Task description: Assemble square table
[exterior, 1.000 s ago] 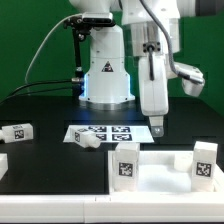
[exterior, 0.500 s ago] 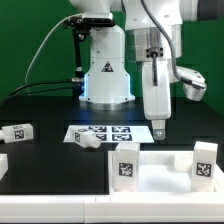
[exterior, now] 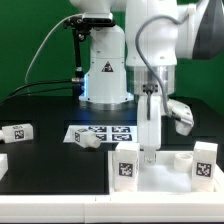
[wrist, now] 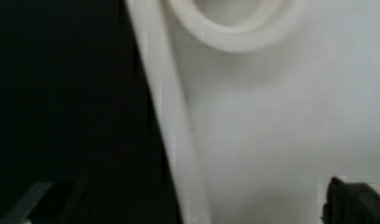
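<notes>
Lying flat at the front of the black table [exterior: 40, 110], your square tabletop [exterior: 160, 180] carries two tagged legs that stand upright on it with their long axes vertical: the left upright leg [exterior: 126, 163] at the corner on the exterior view's left, and the right upright leg [exterior: 205, 160] on the exterior view's right. Two more lie on their sides, long axes roughly across the view: the far leg [exterior: 18, 132] well off to the left, and the near leg [exterior: 88, 140] at a corner of the marker board [exterior: 108, 131]. Your gripper [exterior: 148, 152] hangs just above the panel between the upright legs, jaws spread wide with nothing between them. In the wrist view the fingertips [wrist: 356, 198] frame white surface bearing a raised round ring [wrist: 231, 25]. Compared with a second ago, the gripper has dropped and shifted slightly left, while the legs lie unchanged.
</notes>
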